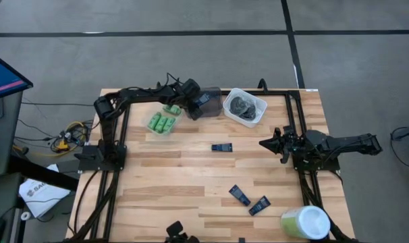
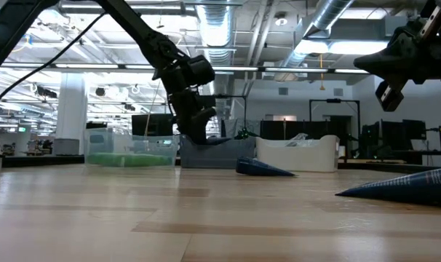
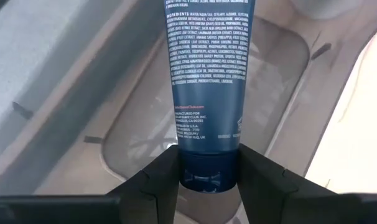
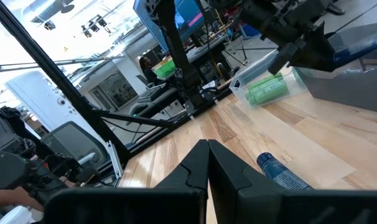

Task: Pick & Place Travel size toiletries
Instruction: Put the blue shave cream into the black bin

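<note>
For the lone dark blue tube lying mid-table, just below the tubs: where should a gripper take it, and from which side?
The dark blue tube lies flat on the bare table, its long axis running left to right in the high view. Probably best is to come straight down from above and close across its narrow width near the middle. The low view shows it tapering to a thin end, so the thicker part likely gives the fingers more to hold.

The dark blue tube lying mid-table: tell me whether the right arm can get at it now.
Probably yes. The dark blue tube lies alone on bare wood, nothing on or against it. The right tool hovers shut and empty just beside it, so it must open first. The left tool is busy at the tubs.
</note>
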`<state>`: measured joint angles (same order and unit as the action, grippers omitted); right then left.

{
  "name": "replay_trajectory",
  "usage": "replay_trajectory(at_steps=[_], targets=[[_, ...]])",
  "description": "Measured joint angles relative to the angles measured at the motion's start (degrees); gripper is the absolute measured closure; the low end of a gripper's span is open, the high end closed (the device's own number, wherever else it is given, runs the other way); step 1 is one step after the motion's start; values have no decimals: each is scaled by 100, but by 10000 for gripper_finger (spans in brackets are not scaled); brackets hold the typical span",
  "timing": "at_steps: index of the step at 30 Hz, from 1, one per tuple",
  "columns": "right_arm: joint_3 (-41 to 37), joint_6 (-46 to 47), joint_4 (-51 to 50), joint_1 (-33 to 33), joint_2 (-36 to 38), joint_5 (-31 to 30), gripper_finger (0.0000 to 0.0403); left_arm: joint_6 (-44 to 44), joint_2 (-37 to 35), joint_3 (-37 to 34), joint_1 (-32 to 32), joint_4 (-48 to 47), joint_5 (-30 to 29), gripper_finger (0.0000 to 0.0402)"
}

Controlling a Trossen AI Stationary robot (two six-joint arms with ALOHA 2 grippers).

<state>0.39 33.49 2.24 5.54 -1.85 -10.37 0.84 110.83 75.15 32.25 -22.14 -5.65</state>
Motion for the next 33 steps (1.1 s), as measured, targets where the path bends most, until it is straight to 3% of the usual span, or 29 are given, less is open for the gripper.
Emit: replay_trajectory(at_steps=[9, 17, 22, 26, 33], targets=[[0, -1, 0, -1, -1, 2, 403, -19, 35, -3, -2, 3, -11, 254], [0, 0, -1, -1, 0, 2, 403, 39, 8, -1, -34, 4, -31, 155], [0, 0, -2, 0, 0, 2, 403, 124, -566, -5, -230, -7, -6, 119], [0, 0, 0, 0, -2, 2, 403, 878, -1174, 1, -624, 49, 670, 122], [0, 0, -1, -1, -1, 2, 403, 1083, -1511, 5, -1479, 292, 1335, 122]])
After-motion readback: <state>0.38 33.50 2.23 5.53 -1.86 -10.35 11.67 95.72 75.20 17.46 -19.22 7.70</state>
